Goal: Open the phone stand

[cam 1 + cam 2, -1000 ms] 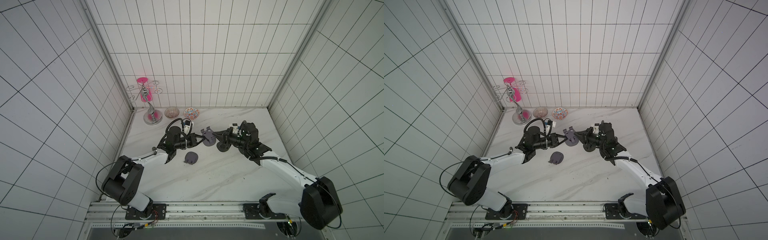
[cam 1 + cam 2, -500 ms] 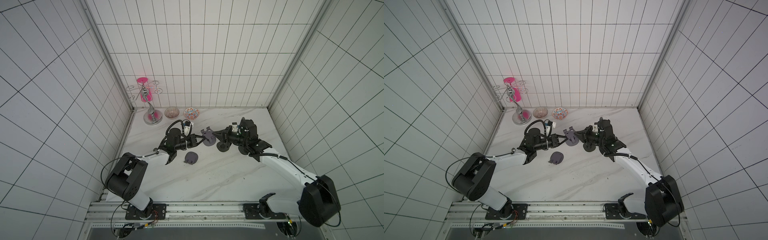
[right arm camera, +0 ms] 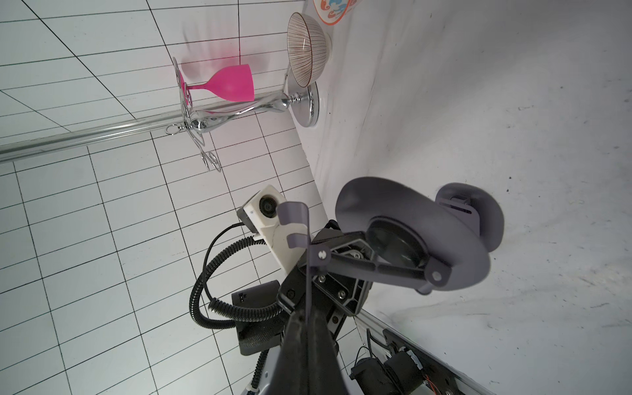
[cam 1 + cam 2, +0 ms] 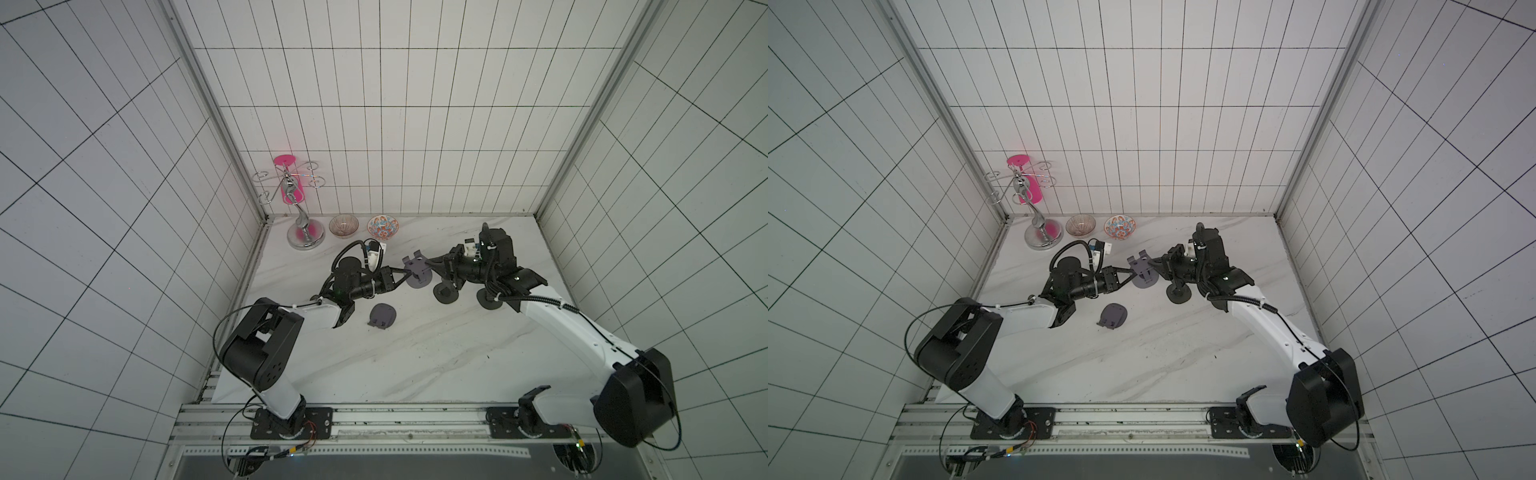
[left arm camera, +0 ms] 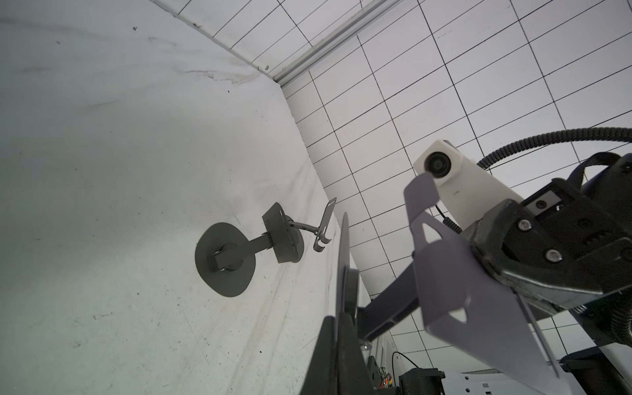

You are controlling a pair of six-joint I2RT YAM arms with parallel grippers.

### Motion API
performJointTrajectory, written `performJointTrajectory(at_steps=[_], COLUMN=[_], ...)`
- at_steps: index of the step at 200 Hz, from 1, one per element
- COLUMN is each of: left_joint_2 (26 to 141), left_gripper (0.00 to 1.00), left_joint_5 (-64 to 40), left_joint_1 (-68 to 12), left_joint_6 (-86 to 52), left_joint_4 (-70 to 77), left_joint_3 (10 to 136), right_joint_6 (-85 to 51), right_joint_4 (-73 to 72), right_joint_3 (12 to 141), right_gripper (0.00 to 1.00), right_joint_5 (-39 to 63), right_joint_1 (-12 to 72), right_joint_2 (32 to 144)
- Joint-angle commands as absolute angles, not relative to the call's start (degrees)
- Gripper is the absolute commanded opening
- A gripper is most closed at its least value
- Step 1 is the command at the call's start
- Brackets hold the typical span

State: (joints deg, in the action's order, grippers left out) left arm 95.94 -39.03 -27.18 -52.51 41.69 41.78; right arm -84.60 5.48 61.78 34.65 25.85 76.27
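I count four phone stands. The grey phone stand (image 4: 419,281) I am working on hangs clear of the marble table (image 4: 415,357) between my two arms. My left gripper (image 4: 405,273) is clamped on the edge of its round base (image 3: 386,205). My right gripper (image 4: 430,262) is pinched on its cradle plate (image 5: 444,280). Base and plate stand apart at an angle on the hinged arm. One folded grey stand (image 4: 382,316) lies flat near my left forearm. A dark stand (image 4: 446,294) and another dark stand (image 4: 488,304) sit opened on the table, just beside each other, near my right gripper. Along the back wall are two bowls, one striped bowl (image 4: 343,225) and one patterned bowl (image 4: 382,227). Beside them one chrome rack (image 4: 306,239) holds one pink glass (image 3: 232,87).
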Motion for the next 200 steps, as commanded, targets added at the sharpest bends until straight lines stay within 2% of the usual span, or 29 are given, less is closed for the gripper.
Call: performJointTrajectory(at_steps=[1, 131, 176, 200], left_joint_2=[103.56, 109.60, 109.07, 109.39], left_gripper=[0.00, 0.00, 0.00, 0.00], left_joint_5=[-26.56, -25.71, -25.00, -24.68], left_joint_1=[-24.24, -24.17, -24.21, -24.19], left_joint_6=[-51.23, -44.94, -43.27, -42.98], left_joint_4=[20.94, 21.28, 20.04, 19.69], left_joint_3=[36.79, 36.50, 36.62, 36.76], right_joint_6=[-84.99, -78.87, -77.04, -77.38], right_joint_4=[-8.35, 5.84, 12.66, 13.71], right_joint_3=[74.23, 91.30, 102.98, 105.03], right_gripper=[0.00, 0.00, 0.00, 0.00], right_joint_5=[44.78, 48.37, 50.94, 51.32], right_joint_1=[26.10, 25.36, 23.37, 23.47], right_joint_2=[71.61, 79.22, 84.50, 85.56])
